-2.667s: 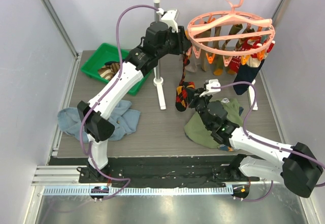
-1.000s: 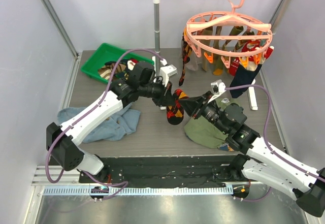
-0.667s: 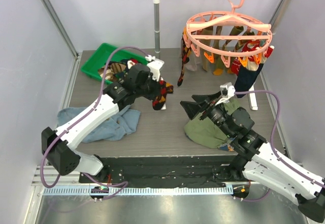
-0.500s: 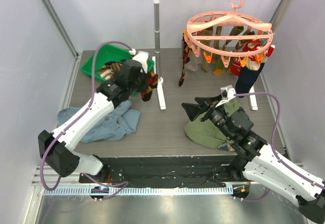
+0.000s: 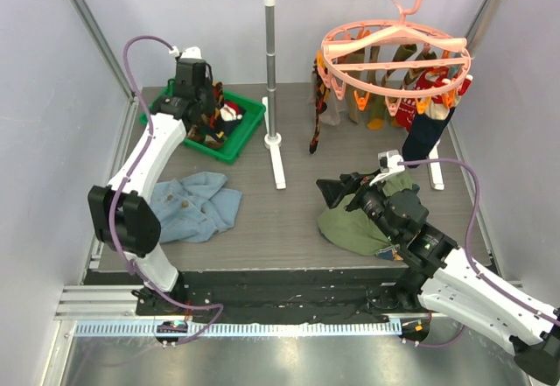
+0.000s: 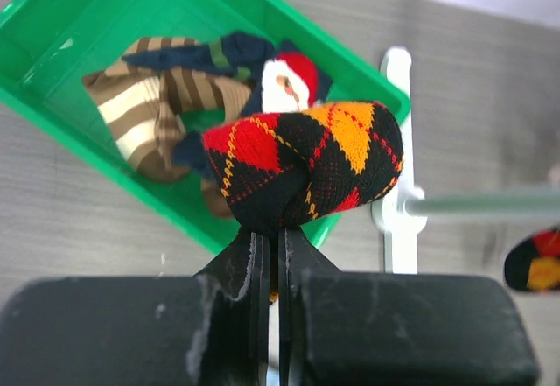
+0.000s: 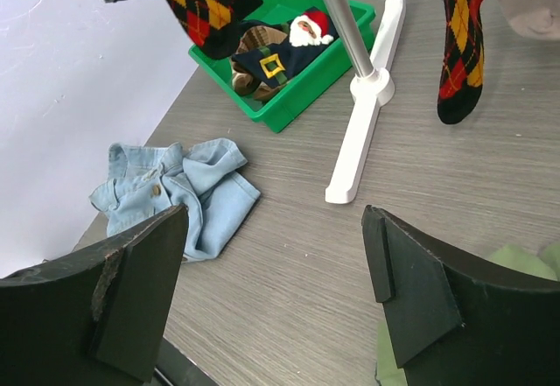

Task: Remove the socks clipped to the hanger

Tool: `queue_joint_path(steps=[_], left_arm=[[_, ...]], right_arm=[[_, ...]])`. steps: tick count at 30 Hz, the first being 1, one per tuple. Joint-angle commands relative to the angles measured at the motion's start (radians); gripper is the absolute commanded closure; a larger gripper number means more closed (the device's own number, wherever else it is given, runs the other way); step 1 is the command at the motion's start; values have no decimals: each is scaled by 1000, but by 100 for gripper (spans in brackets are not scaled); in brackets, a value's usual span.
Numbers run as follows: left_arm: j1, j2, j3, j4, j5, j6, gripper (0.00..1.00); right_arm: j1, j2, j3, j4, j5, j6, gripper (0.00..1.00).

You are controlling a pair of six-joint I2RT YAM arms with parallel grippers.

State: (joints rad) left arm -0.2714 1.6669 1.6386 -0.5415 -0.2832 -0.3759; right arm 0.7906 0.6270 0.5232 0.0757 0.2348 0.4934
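The pink hanger [image 5: 394,91] hangs from the rail at the back right, with several socks [image 5: 420,88] clipped round its ring. A black, red and orange argyle sock [image 5: 315,128] [image 7: 464,45] dangles at its left side. My left gripper [image 5: 199,99] [image 6: 269,237] is shut on a matching argyle sock [image 6: 306,167] and holds it above the green tray [image 5: 249,128] [image 6: 105,165]. My right gripper [image 5: 337,189] [image 7: 276,220] hovers over the table just right of centre, open, with nothing between its fingers.
The tray [image 7: 315,84] holds a brown striped sock [image 6: 149,115] and a Santa sock [image 6: 284,84]. A blue denim garment [image 5: 197,202] [image 7: 175,189] lies front left. An olive garment [image 5: 359,224] lies under the right arm. The rail stand's white foot [image 5: 278,163] [image 7: 359,150] crosses the middle.
My right gripper opened and let go of the argyle sock. The left arm carried that sock left and back, from the table centre to above the green tray.
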Motion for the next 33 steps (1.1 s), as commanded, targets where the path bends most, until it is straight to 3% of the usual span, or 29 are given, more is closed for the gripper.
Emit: queue_joint_path(steps=[1,5,7,8,9,11,12,15,21,25,28,33], left_arm=[[76,59,79,87,70,-52,100],[138,135,142,132,141,-75,99],[149,183,167,127,144,-86,91],[159,198,171,123,148,-96,84],[164,215,173,115,173,-103,59],[169,225,167,97,176,-110,33],[169,226,167,77,170,-112,24],[169,196,132,72,187,-113,13],[169,39,11,64,265,-175,0],[156,-84,-187,182,430,-224,0],[152,-139,-244,184,530,-228,0],[130,-222,-342,179,673,-262,0]], right_arm=[[6,-3,8,-4,38,40,11],[6,17,23,-39,55,54,12],[6,22,27,-39,64,57,12],[6,23,28,-40,69,59,12],[6,26,28,-40,73,59,12],[4,31,24,-33,80,56,13],[4,37,24,-30,80,53,13],[4,63,21,-16,103,45,13],[4,149,-5,106,230,-33,13],[6,297,-6,283,354,-90,13],[2,399,12,410,442,-134,13],[-11,655,139,472,481,-157,14]])
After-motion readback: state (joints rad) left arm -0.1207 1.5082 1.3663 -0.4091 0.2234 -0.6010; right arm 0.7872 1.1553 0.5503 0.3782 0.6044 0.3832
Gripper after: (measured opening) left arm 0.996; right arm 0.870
